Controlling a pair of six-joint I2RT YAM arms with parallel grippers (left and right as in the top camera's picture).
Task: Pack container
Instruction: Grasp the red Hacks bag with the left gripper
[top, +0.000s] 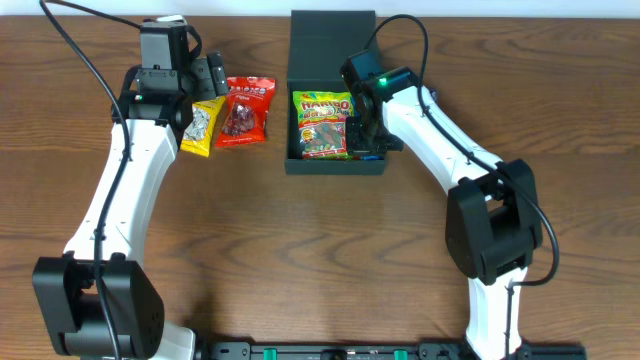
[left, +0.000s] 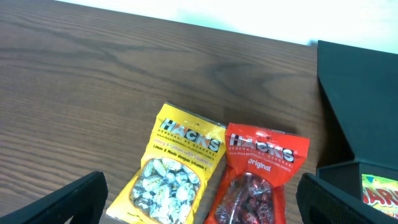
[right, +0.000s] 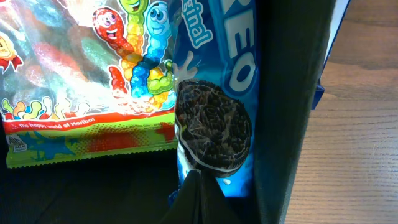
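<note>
The black container (top: 335, 167) sits open at the far middle of the counter (top: 300, 250), its flap lid folded back behind it. A gummy bag (top: 322, 125) lies flat inside. To the right of it, a blue cookie packet (right: 211, 93) lies face up along the container's right wall (right: 280, 124).

The right arm reaches down into that right side. In the right wrist view, its fingers (right: 193, 202) are pressed together on the lower edge of the cookie packet, just below the printed cookie.

Left of the container, a yellow candy bag (top: 203, 128) and a red candy bag (top: 245, 112) lie side by side on the counter, edges touching. The left arm hangs over them with its fingers (left: 68, 202) spread wide and holding nothing. From the left wrist view, both bags show between the fingers.
</note>
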